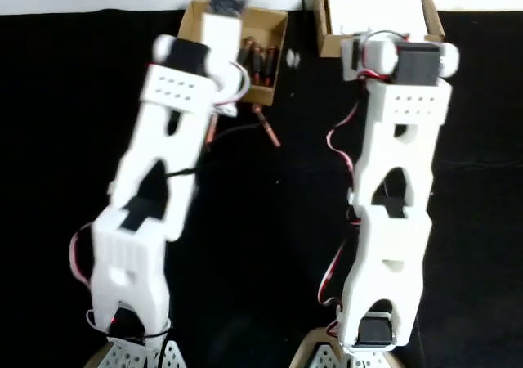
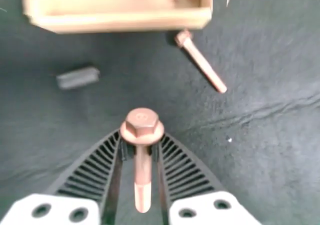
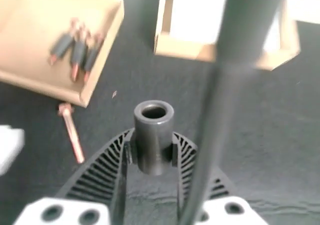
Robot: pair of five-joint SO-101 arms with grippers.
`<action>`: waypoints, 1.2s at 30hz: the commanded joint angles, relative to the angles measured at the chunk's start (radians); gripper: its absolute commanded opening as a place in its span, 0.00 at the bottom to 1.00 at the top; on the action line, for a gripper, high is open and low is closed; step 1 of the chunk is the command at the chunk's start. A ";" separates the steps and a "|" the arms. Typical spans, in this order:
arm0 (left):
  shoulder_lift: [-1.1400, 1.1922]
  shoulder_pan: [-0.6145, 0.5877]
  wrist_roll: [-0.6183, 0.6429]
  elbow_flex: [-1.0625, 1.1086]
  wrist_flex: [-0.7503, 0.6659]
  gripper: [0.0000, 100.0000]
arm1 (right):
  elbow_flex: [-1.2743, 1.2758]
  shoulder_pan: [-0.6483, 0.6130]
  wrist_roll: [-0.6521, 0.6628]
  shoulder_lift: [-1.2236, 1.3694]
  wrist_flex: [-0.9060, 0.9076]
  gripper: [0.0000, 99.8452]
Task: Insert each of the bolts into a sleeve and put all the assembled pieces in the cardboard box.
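Black desk [image 1: 278, 245] under everything. My left arm [image 1: 155, 196] leans toward the cardboard box [image 1: 276, 26]. My right arm [image 1: 392, 196] stretches toward a second box [image 1: 327, 39] with white sheets inside. The two boxes sit near each other at the far side of the desk, not touching. The cardboard box is open on top, with three assembled pieces [image 3: 77, 50] lying side by side in it near one wall. My left pincer [image 2: 141, 137] is clenched on a copper bolt [image 2: 142, 127], gripped just under the hex head, shank pointing back toward my wrist. My right pincer [image 3: 153, 142] is clenched on a dark sleeve [image 3: 153, 127], open bore facing away from my wrist. On the desk outside the cardboard box lies a loose bolt [image 2: 200, 62], head just beside the box wall. A loose sleeve [image 2: 77, 78] lies on its side, well apart from that bolt.
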 commanded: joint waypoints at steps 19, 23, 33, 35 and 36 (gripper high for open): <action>-1.527 -0.151 -0.123 1.073 -0.284 0.01 | 1.636 -0.131 -0.002 -1.409 0.005 0.01; -1.759 -0.151 -0.123 1.340 -0.470 0.01 | 1.911 -0.166 -0.002 -1.577 -0.001 0.01; -1.860 -0.101 -0.117 1.457 -0.667 0.01 | 2.583 -0.461 -0.009 -1.908 -0.759 0.01; -1.821 -0.056 -0.117 1.399 -0.666 0.01 | 2.718 -0.492 -0.014 -1.963 -1.024 0.01; -1.797 -0.033 -0.117 1.371 -0.666 0.01 | 2.781 -0.492 -0.037 -1.985 -1.165 0.01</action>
